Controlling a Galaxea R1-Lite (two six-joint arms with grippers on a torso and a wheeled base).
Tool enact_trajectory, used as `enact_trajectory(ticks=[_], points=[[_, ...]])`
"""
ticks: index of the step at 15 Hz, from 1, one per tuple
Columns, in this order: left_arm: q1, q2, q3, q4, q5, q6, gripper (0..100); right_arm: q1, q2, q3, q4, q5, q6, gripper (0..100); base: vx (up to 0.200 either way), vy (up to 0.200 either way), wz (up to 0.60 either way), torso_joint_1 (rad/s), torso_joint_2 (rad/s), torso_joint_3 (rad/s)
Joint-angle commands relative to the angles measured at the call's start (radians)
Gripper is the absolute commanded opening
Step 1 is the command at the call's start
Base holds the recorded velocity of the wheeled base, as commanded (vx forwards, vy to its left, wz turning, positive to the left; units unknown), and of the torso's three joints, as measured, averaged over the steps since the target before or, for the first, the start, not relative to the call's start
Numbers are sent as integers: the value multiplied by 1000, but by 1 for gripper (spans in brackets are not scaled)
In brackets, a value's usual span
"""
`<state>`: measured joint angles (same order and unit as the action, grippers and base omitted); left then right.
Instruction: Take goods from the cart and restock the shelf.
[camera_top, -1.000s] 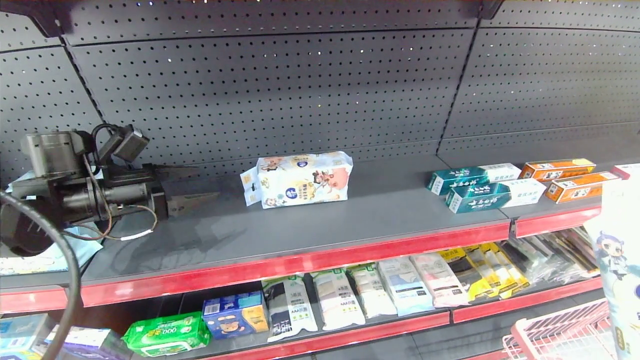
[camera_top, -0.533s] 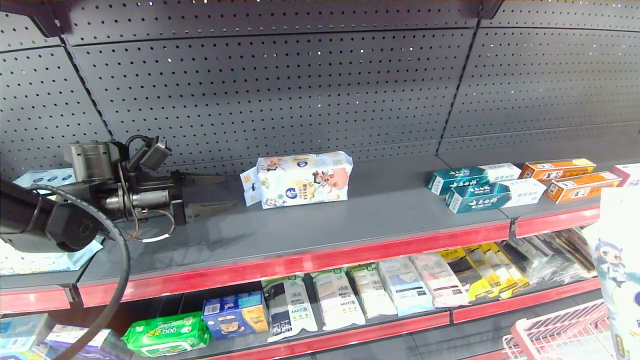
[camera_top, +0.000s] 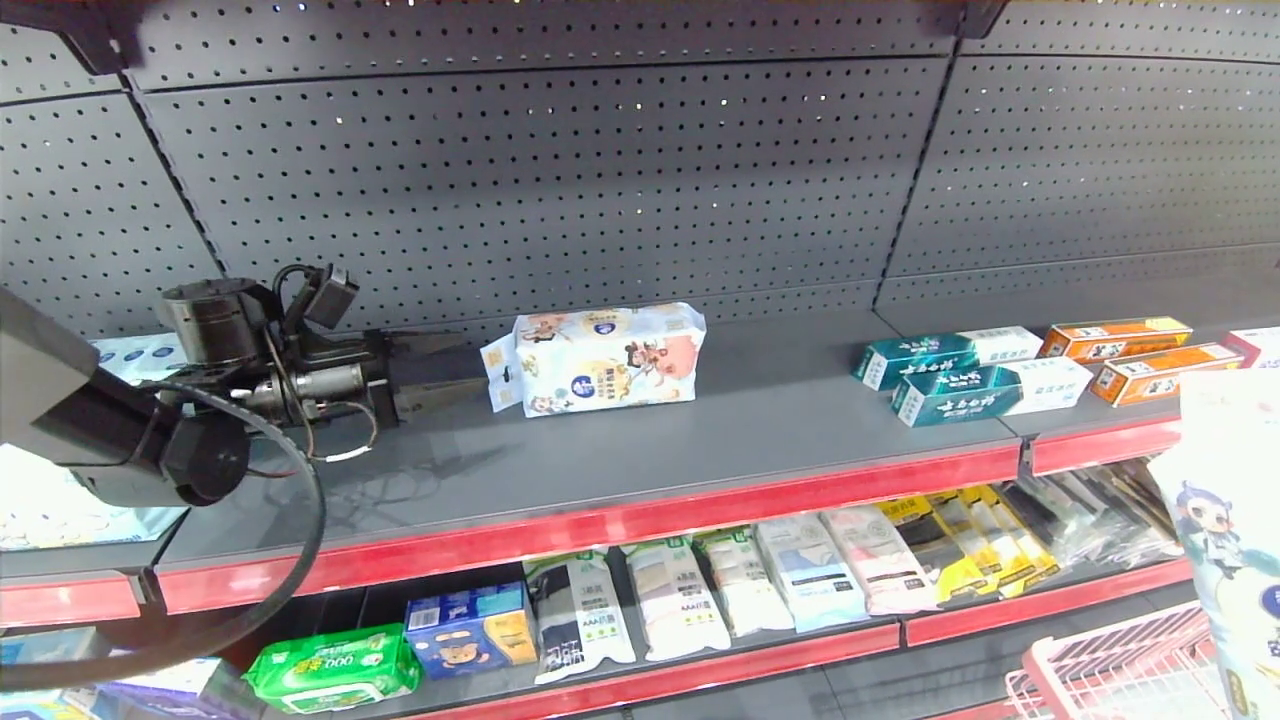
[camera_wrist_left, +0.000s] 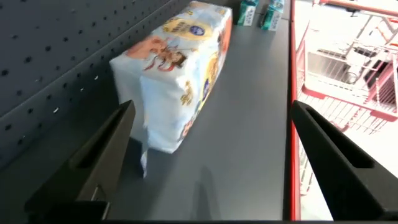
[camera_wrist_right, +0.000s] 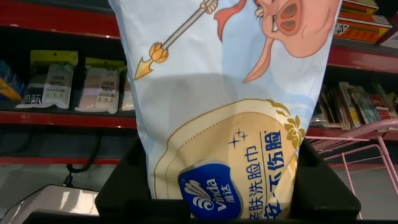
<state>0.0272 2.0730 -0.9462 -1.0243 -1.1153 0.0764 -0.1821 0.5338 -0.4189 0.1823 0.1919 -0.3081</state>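
A white tissue pack (camera_top: 600, 358) with cartoon prints lies on the grey shelf (camera_top: 700, 440), against the pegboard. My left gripper (camera_top: 468, 364) hovers just above the shelf at the pack's left end, fingers open and level. In the left wrist view the pack (camera_wrist_left: 177, 68) sits just ahead of the open left gripper (camera_wrist_left: 214, 168), closer to the finger on the pegboard side. A second tissue pack (camera_top: 1230, 540) stands upright at the far right, below shelf height. My right gripper (camera_wrist_right: 227, 190) is shut on this pack (camera_wrist_right: 230, 93), one finger on each side.
Teal toothpaste boxes (camera_top: 965, 375) and orange boxes (camera_top: 1135, 355) lie on the shelf's right part. Light blue packs (camera_top: 60, 500) sit at the left. The lower shelf holds several packets (camera_top: 700, 600). A red wire cart (camera_top: 1110, 665) stands at the bottom right.
My left gripper has travelled right along the shelf, from well left of the lying pack to its left end. The pack in my right gripper has shifted slightly left.
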Motion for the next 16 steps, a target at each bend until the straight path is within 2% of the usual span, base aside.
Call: enact_trajectory(ticks=[1,3,8,16], points=[[-27,30,-23,-4,3,-1,100,12,5,-1,2,1,0,0,0,0,0,0,0,0],[-55,41,-29,-4,11,-1,100,12,8,0,2,1,0,0,0,0,0,0,0,0],[-56,104,-115,-4,12,2,100,10,-15,-8,40,1,1,0,0,0,0,0,0,0],[-52,128,-120,-2,14,2,100,10,-20,-12,58,-2,1,0,0,0,0,0,0,0]])
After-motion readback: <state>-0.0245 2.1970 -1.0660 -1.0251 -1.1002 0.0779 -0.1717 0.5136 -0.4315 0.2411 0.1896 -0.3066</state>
